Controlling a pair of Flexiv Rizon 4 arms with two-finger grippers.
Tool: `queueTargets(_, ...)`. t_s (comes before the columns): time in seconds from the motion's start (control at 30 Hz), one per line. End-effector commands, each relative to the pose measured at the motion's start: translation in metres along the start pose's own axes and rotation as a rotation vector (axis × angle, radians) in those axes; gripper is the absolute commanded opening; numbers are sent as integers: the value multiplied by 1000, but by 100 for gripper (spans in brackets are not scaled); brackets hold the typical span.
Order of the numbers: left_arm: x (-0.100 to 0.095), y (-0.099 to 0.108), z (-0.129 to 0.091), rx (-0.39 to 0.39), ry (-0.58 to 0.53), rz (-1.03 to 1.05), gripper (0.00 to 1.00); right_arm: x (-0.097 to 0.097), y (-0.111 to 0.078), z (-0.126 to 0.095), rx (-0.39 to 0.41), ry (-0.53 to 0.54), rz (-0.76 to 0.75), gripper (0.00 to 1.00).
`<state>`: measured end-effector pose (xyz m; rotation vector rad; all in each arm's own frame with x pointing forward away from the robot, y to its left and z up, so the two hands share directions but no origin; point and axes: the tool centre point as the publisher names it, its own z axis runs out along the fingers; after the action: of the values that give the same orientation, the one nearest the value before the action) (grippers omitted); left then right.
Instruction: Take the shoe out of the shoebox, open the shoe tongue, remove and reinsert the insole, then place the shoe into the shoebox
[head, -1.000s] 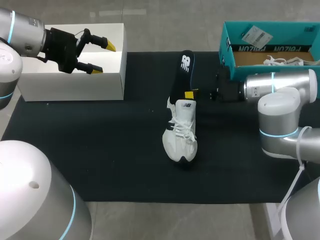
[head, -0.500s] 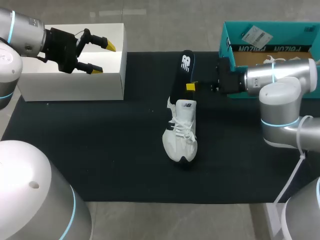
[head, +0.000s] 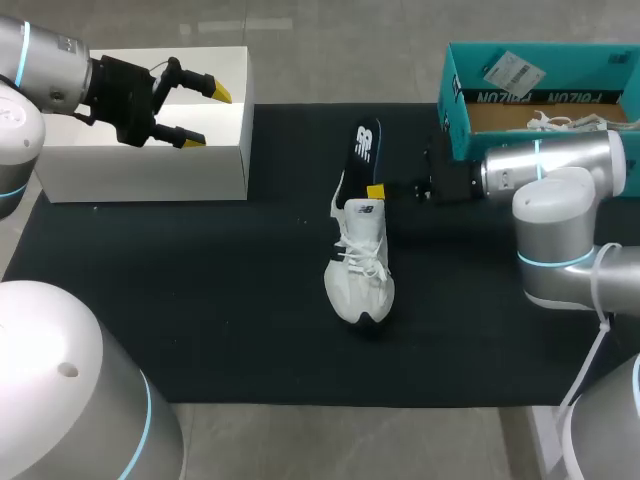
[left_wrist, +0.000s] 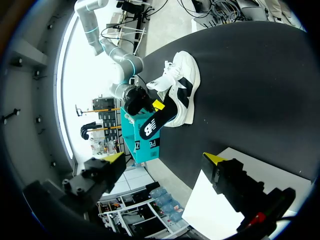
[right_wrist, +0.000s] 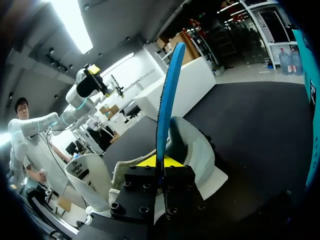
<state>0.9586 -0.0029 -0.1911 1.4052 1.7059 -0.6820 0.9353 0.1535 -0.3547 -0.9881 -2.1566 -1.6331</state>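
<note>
Black matting (head: 200, 300) covers the table, and a white sneaker (head: 362, 265) lies near its middle with the toe pointing toward the near edge and the laces facing up. At the sneaker's heel end a black insole (head: 360, 150) with a blue underside rises from the shoe's opening and leans away over the mat beyond the heel. The right gripper (head: 376, 190) comes in level from the sneaker's right. Its yellow-tipped fingers are pinched on the insole's edge just above the heel collar, and the right wrist view shows the insole standing edge-on between them. Farther back and to the right of the sneaker sits the teal shoebox (head: 560, 97), open, with white laces (head: 560, 122) showing inside. Well apart to the sneaker's far left, a white box (head: 150, 170) stands at the mat's edge. The left gripper (head: 206, 117) hangs over this box with its fingers spread wide, gripping nothing.
</note>
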Motion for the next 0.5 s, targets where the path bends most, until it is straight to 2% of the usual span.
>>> queueTargets(0.03,0,0,0,0,4,1,100,3,-15,6,7,-4,20,0)
queueTargets(0.17,0,0,0,0,4,1,100,7,-25,4,13,-3,45,0)
queueTargets(0.27,0,0,0,0,4,1,100,9,-24,0,6,-7,49,2)
queueTargets(0.3,0,0,0,0,4,1,100,8,-21,-2,0,-14,41,31)
queueTargets(0.33,0,0,0,0,4,1,100,8,-17,-4,-2,-22,31,50)
queueTargets(0.5,0,0,0,0,4,1,100,4,9,-14,-9,-52,-31,53)
